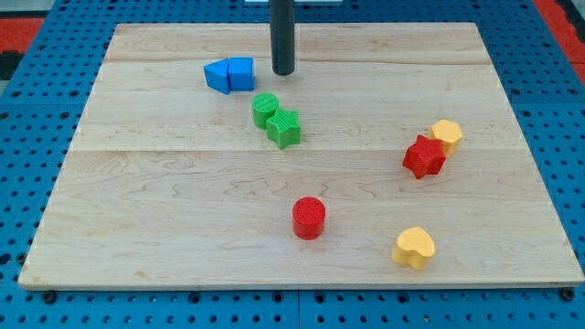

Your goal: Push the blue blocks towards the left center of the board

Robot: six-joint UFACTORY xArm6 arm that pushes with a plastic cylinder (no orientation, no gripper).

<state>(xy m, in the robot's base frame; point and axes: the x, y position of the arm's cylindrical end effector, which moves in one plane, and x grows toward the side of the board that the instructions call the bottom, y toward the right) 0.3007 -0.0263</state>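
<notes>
Two blue blocks sit touching at the view's upper left of centre: a blue block with a pointed left end (217, 76) and a blue cube-like block (241, 74) on its right. My tip (283, 72) is on the wooden board (137, 210), just to the right of the blue pair, a small gap away from the cube-like one. The rod rises straight up out of the view's top.
A green cylinder (265, 109) and a green star (284, 128) touch just below my tip. A red star (425, 156) touches a yellow block (447, 135) at the right. A red cylinder (309, 218) and a yellow heart (414, 247) lie near the bottom.
</notes>
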